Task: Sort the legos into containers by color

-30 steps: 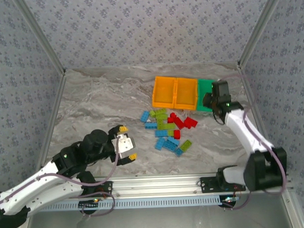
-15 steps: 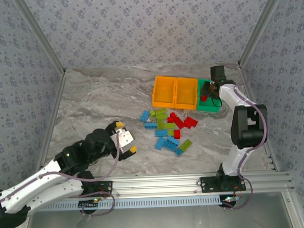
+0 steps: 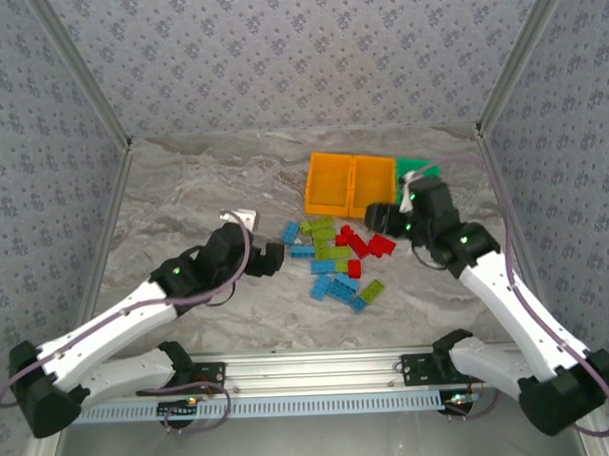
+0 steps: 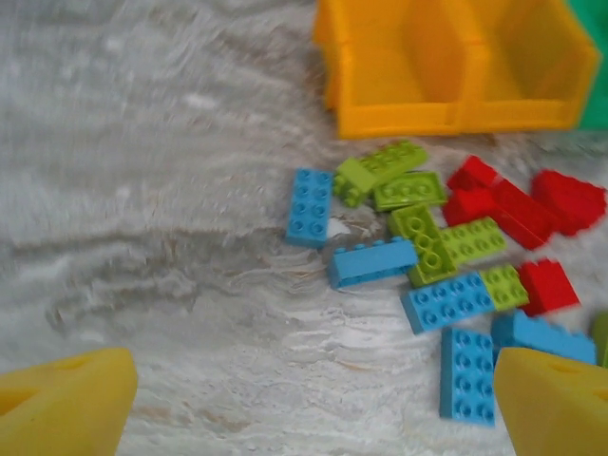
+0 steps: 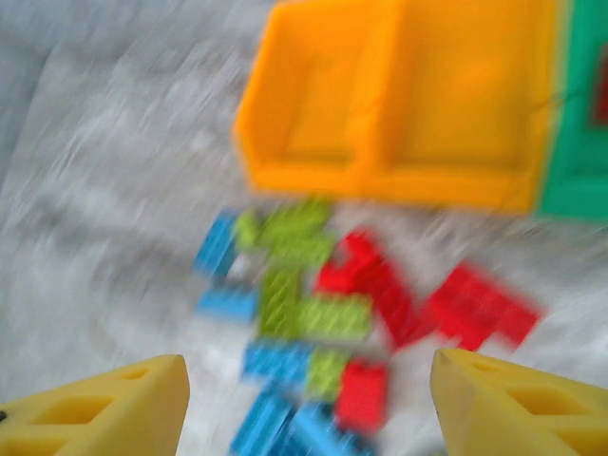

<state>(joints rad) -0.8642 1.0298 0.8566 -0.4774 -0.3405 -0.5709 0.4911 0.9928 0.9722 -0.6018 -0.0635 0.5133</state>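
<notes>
Legos (image 3: 336, 257) lay loose in one cluster on the marbled surface (image 3: 183, 192), right of its centre and just on the near side of the containers. The cluster was mixed. Light blue bricks (image 4: 311, 206) lay toward its left and near sides, lime green bricks (image 4: 380, 166) in the middle and red bricks (image 4: 518, 204) toward the right. Several bricks touched or overlapped one another.

The containers stood in a row toward the far right corner of the surface, sides touching. In order they were the left orange bin (image 3: 329, 184), the middle orange bin (image 3: 374, 187) and the green bin (image 3: 418, 168), which was nearest the right edge. In the top view the right arm (image 3: 507, 291) crossed in front of the green bin and hid most of it.

Left gripper (image 3: 269, 257) hung over the surface just left of the cluster, pointed toward it. In its wrist view the yellow fingertips (image 4: 66, 404) stood wide apart with nothing between them, so it was open and empty.

Right gripper (image 3: 379, 217) hung over the right side of the cluster, near the front wall of the middle orange bin. Its wrist view was blurred, yet both yellow tips showed well apart there with no brick held, so it too was open and empty
</notes>
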